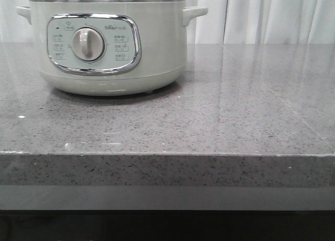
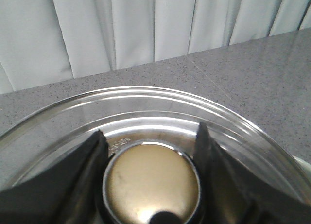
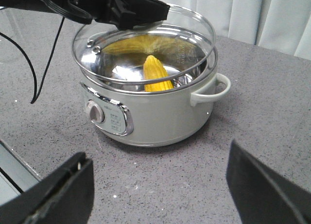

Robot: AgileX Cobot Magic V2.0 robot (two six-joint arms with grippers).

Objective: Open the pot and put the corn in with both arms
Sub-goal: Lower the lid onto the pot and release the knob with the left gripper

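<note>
Glass lid [image 3: 146,44] above pot [image 3: 150,107], left jaws clamping its knob [image 2: 151,185], corn [image 3: 156,74] inside (right jaws wide).

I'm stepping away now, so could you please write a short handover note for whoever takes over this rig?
Left gripper: shut on the knob of the glass lid, holding it just above the pot.
Right gripper: open, empty, back from the pot over the counter.
Corn: already inside the pot, leaning upright.
Done: pot opened, corn in.
Left: probably only setting the lid down or back on, and retracting both arms.
</note>
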